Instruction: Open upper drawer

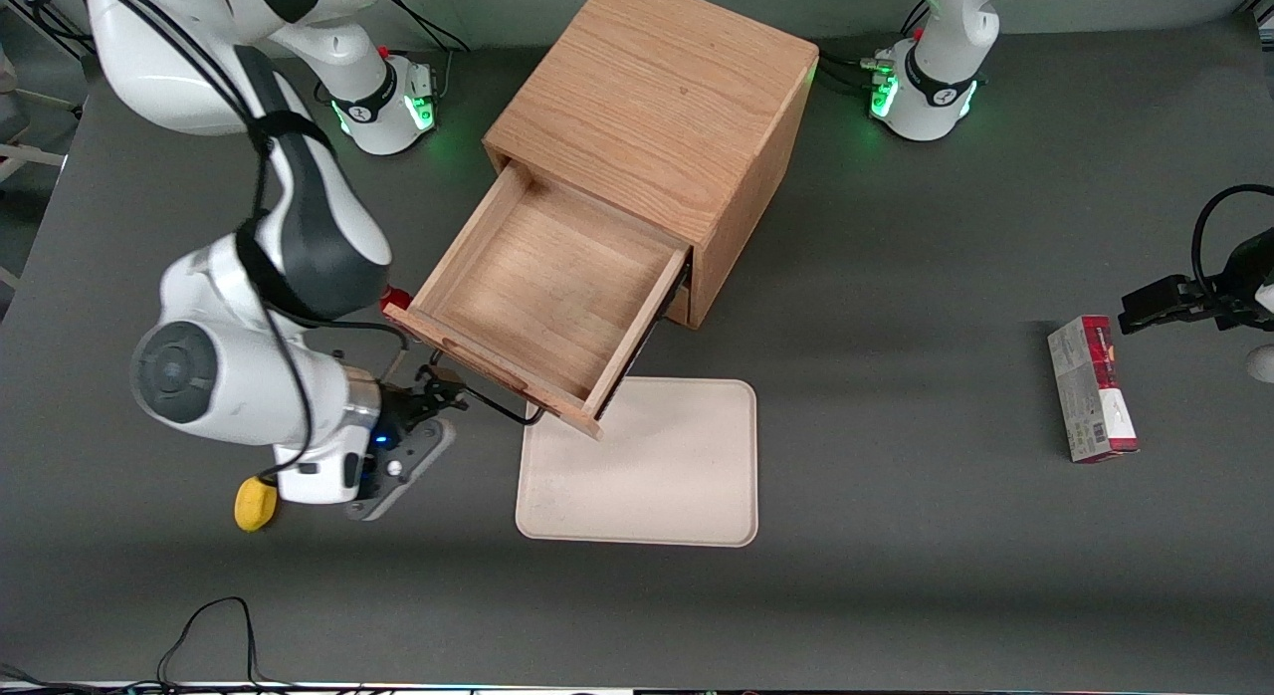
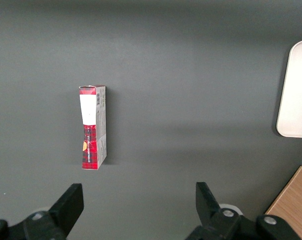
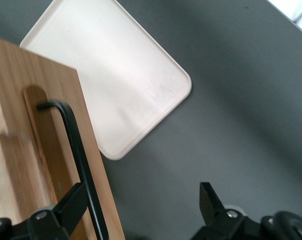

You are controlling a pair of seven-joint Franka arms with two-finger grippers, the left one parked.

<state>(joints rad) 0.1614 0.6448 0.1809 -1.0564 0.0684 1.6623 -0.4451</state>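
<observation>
- Two fingers of my gripper (image 1: 445, 394) spread wide, holding nothing; in the wrist view one fingertip (image 3: 73, 202) sits right against the black bar handle (image 3: 73, 145), the other is out over bare table, and the bar is between them.
- Gripper hangs just in front of the upper drawer (image 1: 542, 292), at the handle end toward my arm's side.
- Drawer is pulled far out of the wooden cabinet (image 1: 662, 108); its front overhangs one corner of the beige tray (image 1: 687, 476), which lies nearer the front camera.
- My call: the opening looks essentially done, step in hand is letting go and clearing.
- To do it well: keep the fingers apart, back straight off along the pull line, don't snag the bar or drag the drawer sideways or nudge it back in.
- Containers: drawer body is a shallow wooden box, nothing in it that I can see; beige tray has nothing on it.
- Lower drawer not visible from above.
- Red and grey carton (image 1: 1092, 388) lies on the table (image 1: 896, 595) toward the parked arm's end, well apart.
</observation>
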